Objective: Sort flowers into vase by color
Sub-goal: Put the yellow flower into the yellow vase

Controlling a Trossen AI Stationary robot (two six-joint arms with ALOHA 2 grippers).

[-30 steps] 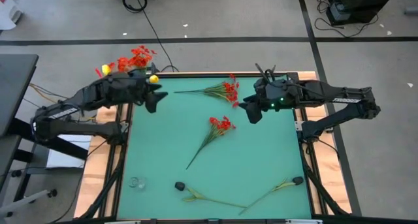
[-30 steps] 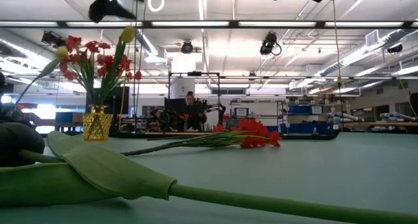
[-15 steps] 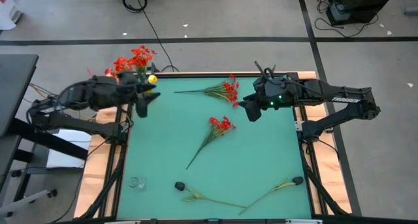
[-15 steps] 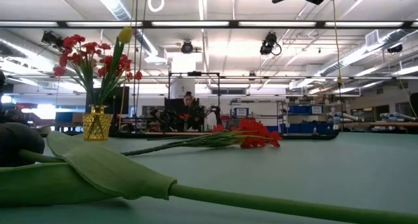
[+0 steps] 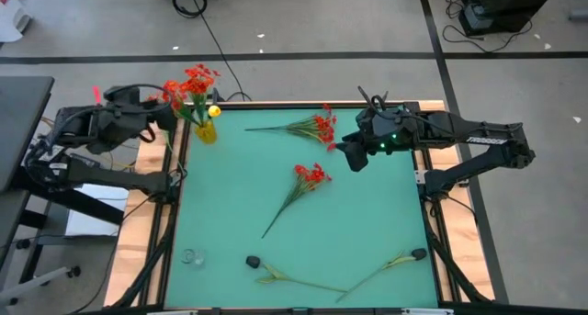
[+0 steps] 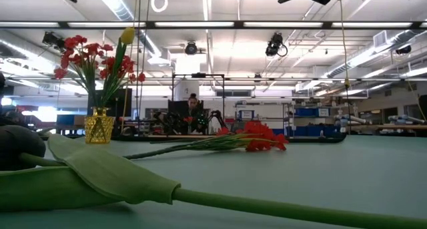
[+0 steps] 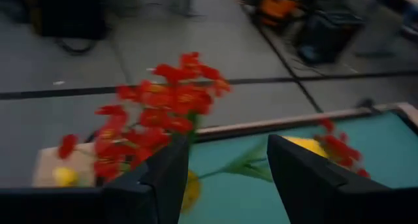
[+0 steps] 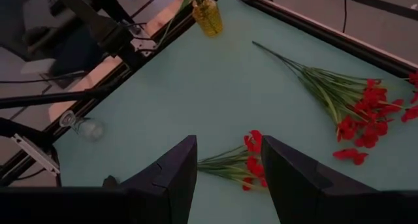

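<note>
The vase (image 5: 206, 131) stands at the far left corner of the bench (image 5: 367, 214) and holds red sprays and a yellow tulip, and the left pincer (image 7: 225, 168) is released and empty beside it, off the bench edge. The step in hand seems to be the next pick: the right pincer (image 8: 228, 168) hovers released above the middle red spray (image 5: 308, 179) (another red spray (image 5: 308, 128) lies near the far edge). The next move probably calls for a descent onto the thin stem and a firm closing.

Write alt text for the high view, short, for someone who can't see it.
Overhead view of a green table: a yellow vase at its far left corner holds red and yellow flowers, and two red sprays lie loose mid-table. The left gripper sits open beside the vase, off the table edge; the right gripper hangs open over the far right.
</note>
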